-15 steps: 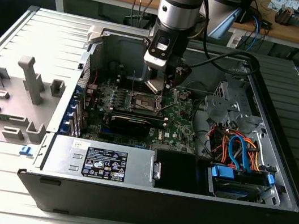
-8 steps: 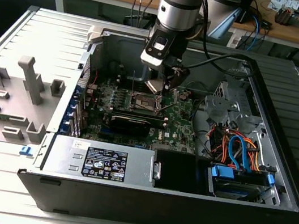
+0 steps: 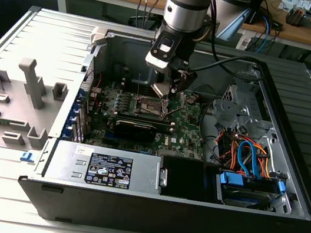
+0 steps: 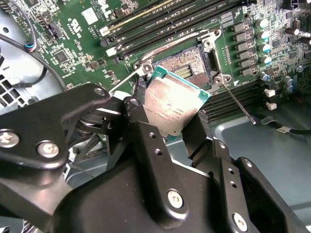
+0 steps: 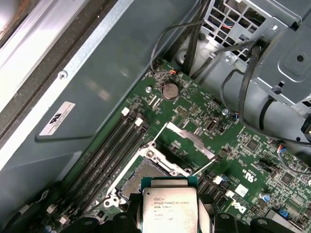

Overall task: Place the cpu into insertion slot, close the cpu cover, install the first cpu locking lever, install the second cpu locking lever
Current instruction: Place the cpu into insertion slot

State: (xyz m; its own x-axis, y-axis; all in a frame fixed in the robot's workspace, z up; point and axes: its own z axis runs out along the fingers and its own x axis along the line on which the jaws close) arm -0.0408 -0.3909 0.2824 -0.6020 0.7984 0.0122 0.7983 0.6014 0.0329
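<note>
Holding the small flat square cpu with its silvery-grey metal top (image 4: pixel 171 102) by two opposite edges, I am clamping it in my black gripper (image 4: pixel 169 119), tilted, just above the square dark-centred insertion slot (image 4: pixel 188 62); I am judging it light, rigid, yet fragile underneath

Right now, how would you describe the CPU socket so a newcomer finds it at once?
Look inside the case, at the green motherboard. The socket lies beside the long memory slots, near the cpu that the gripper holds. Unlike them, it is square, with a metal rim and a dark centre.
</note>
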